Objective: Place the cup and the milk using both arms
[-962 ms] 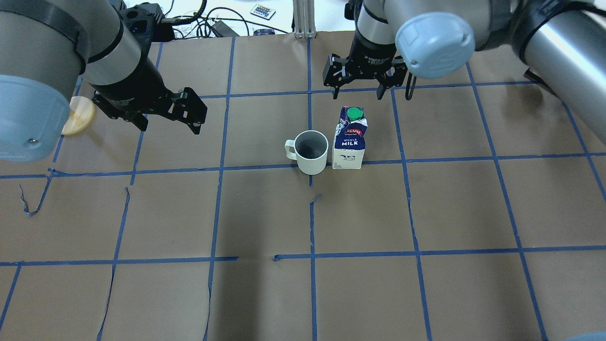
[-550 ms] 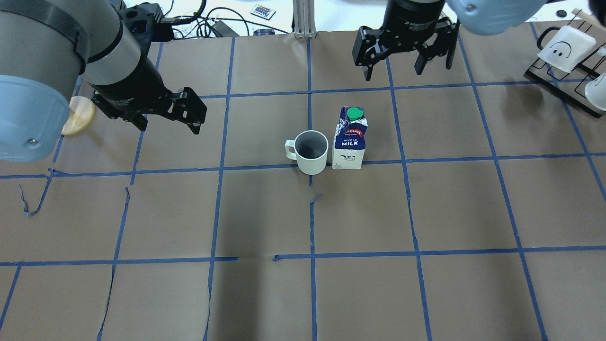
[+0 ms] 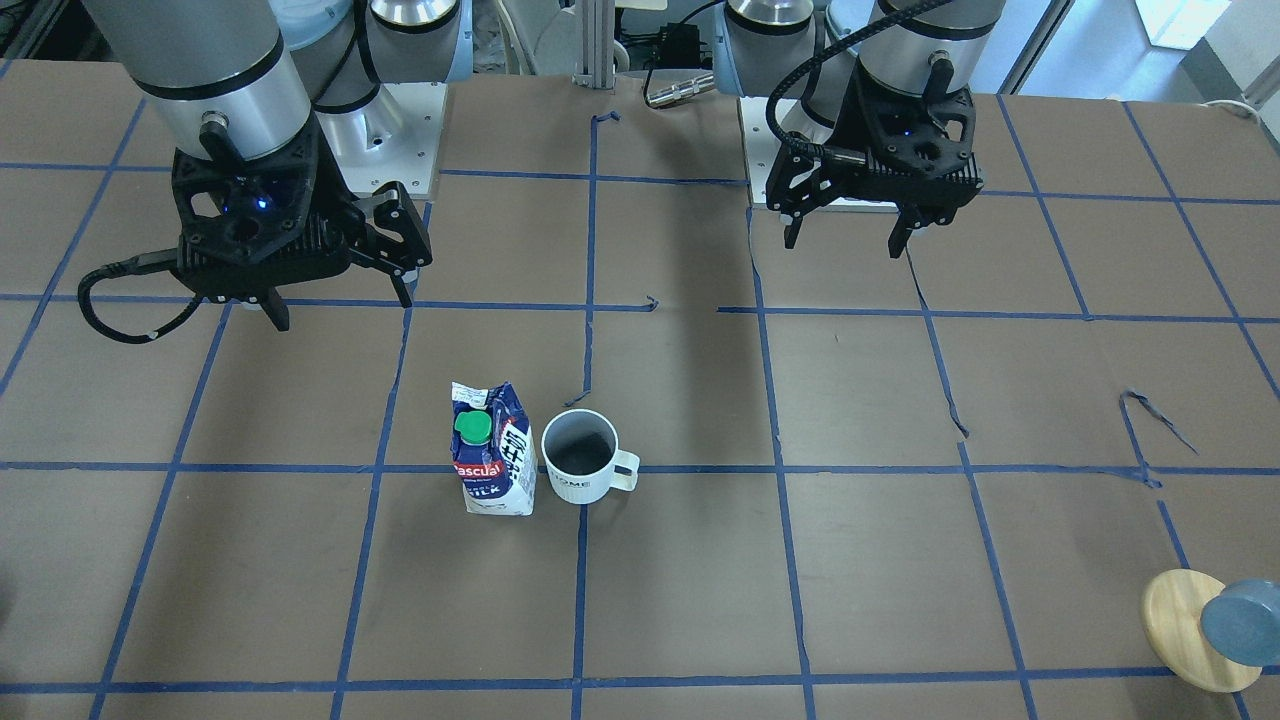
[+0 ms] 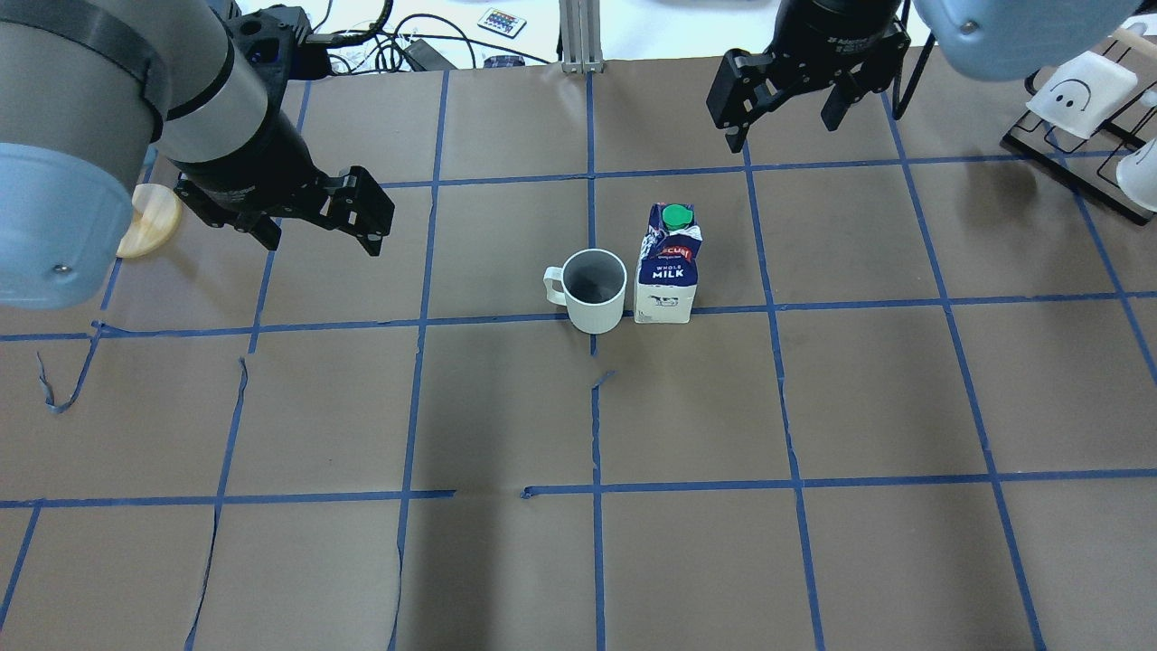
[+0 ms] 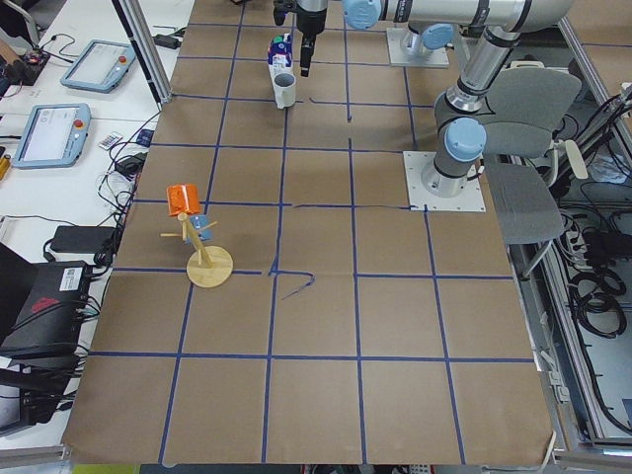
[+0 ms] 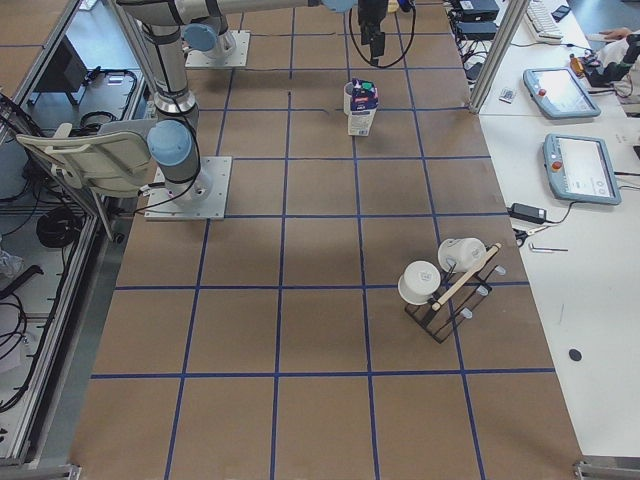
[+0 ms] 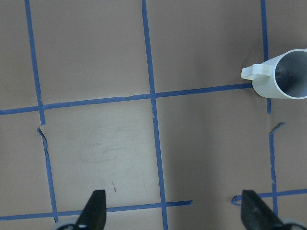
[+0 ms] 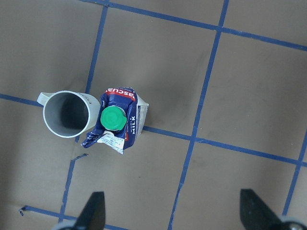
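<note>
The white cup and the blue and white milk carton with a green cap stand upright side by side at the table's middle, the cup's handle pointing away from the carton. In the front view the cup is right of the milk. My left gripper is open and empty, hovering well left of the cup. My right gripper is open and empty, high beyond and right of the milk. Nothing is held.
A round wooden disc with a blue-grey cylinder sits at the table's far left edge, behind my left arm. A black mug rack with white mugs stands at the far right. Cables and devices lie beyond the table's far edge.
My right gripper has moved away from the milk, farther back and to the right, still open. The left gripper, cup and milk have not moved.
</note>
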